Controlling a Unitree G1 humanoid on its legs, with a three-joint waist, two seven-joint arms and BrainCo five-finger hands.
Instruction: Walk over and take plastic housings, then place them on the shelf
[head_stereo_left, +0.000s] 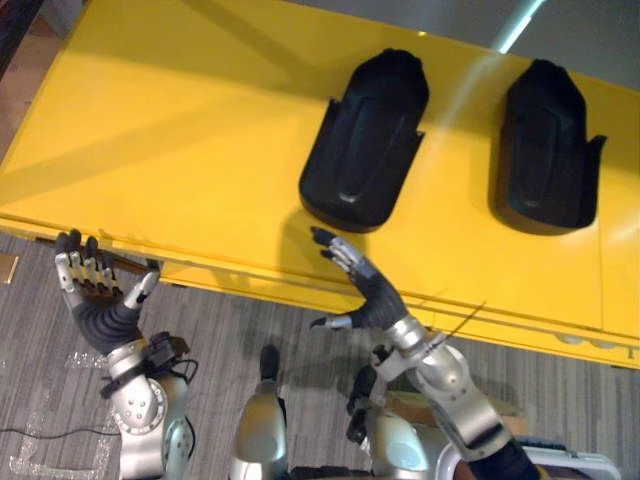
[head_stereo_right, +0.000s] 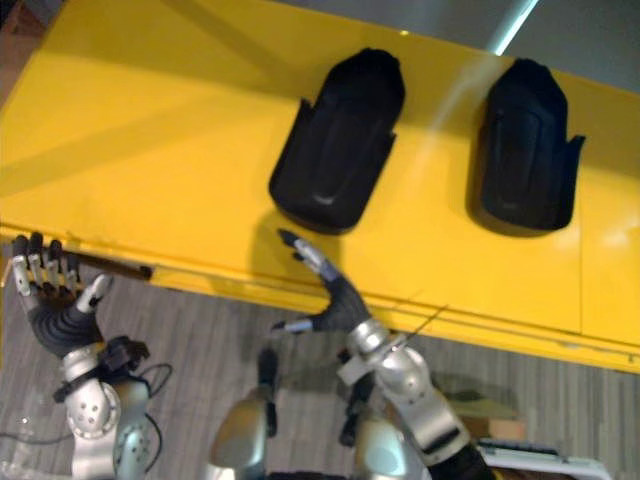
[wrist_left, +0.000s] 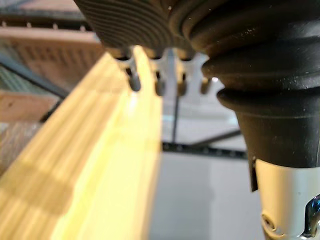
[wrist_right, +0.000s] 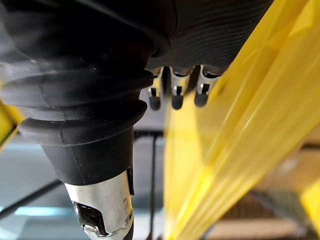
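Fingers (head_stereo_left: 340, 255) spread and empty, left hand (head_stereo_left: 100, 308) and right hand (head_stereo_left: 374, 300) hovered by the yellow table (head_stereo_left: 180, 130). One black moulded plastic housing (head_stereo_left: 365, 140) lay at twelve o'clock, its twin (head_stereo_left: 545, 150) at two. A level reach straddling the nearer rim looked wisest.

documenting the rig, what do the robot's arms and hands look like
The left arm and right arm are silver-grey metal with rounded joints. The left hand and right hand have silver fingers with dark tips, plus dark ribbed covers over back and wrist.

- Just past the fingers (head_stereo_left: 340, 255) of the right hand (head_stereo_left: 375, 298), a housing (head_stereo_left: 365, 140) blocks the way; a bare strip of table (head_stereo_left: 180, 130) lies between.
- Past the left hand (head_stereo_left: 98, 310) fingers, the table lies bare.
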